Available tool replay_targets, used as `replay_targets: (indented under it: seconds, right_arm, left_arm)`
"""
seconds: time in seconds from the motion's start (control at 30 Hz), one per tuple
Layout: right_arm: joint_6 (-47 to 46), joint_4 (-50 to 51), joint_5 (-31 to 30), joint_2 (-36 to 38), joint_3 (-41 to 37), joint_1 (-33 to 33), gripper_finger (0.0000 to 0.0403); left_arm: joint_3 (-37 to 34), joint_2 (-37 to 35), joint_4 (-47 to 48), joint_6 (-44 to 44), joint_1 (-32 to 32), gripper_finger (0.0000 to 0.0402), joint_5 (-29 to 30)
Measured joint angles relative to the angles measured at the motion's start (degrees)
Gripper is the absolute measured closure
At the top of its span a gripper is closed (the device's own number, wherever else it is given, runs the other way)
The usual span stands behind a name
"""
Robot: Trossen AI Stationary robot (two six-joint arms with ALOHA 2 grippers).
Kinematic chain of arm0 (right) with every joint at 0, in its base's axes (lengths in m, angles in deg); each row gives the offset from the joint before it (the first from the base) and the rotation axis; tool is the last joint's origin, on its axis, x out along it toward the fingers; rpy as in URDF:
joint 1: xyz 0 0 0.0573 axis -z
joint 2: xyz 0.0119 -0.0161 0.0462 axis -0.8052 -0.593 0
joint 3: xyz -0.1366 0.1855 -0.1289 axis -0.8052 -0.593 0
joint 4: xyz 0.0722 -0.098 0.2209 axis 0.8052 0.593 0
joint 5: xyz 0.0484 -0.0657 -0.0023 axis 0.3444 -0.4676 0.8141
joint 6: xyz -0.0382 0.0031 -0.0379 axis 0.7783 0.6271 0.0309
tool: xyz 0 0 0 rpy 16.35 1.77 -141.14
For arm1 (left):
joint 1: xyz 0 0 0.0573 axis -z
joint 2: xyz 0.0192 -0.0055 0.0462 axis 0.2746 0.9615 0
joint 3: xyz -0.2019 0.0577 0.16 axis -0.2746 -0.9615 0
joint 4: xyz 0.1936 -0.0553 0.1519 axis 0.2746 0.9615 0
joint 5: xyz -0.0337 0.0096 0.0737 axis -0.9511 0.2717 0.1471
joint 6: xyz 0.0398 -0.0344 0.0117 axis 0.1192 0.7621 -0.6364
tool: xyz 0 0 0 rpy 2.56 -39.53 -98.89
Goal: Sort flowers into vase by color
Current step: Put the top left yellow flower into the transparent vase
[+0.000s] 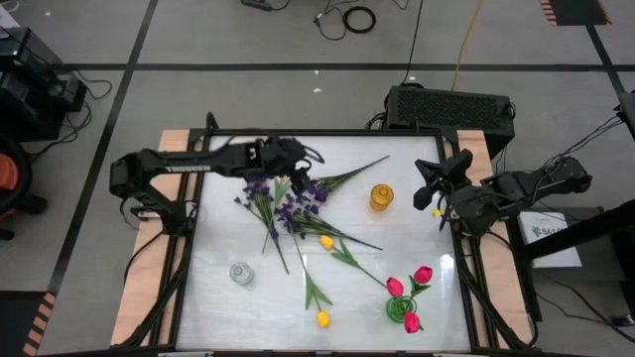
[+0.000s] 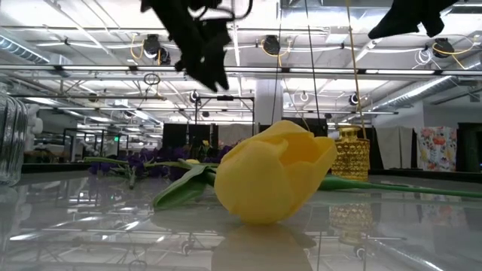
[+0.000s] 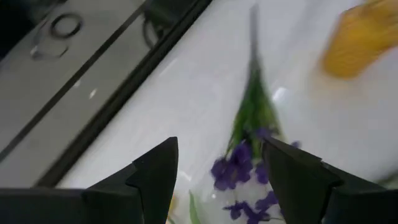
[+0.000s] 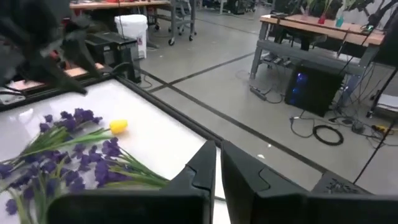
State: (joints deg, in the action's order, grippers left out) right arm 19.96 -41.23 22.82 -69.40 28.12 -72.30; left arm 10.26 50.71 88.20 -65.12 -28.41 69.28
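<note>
Purple sprigs [image 3: 239,171] below left tool [image 3: 219,180], fingers apart, empty, right tool [image 4: 217,163] together, empty.

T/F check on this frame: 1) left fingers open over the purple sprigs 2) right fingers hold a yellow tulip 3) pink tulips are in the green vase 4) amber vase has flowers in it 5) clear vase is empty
1) True: the left gripper hangs open above the purple sprigs.
2) False: the right gripper is shut on nothing, at the table's right edge; yellow tulips lie on the table.
3) True: the pink tulips stand in the green vase.
4) False: the amber vase looks empty.
5) True: nothing shows in the clear vase.
</note>
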Motion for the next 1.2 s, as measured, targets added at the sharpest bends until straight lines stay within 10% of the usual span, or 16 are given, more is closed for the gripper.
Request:
replay_targets:
  seconds: [0.27,1.2]
  right_arm:
    - [5.6,-1.8,-9.1,1.7,-0.2,0.0,0.0385]
    - [14.3,-5.6,-9.1,3.2,-0.2,0.0,0.0385]
  left_arm:
    - [-9.6,0.0,-1.4,14.6,1.9,0.0165,10.8]
    - [-21.7,0.6,-9.1,22.8,1.1,0.0165,1.5]
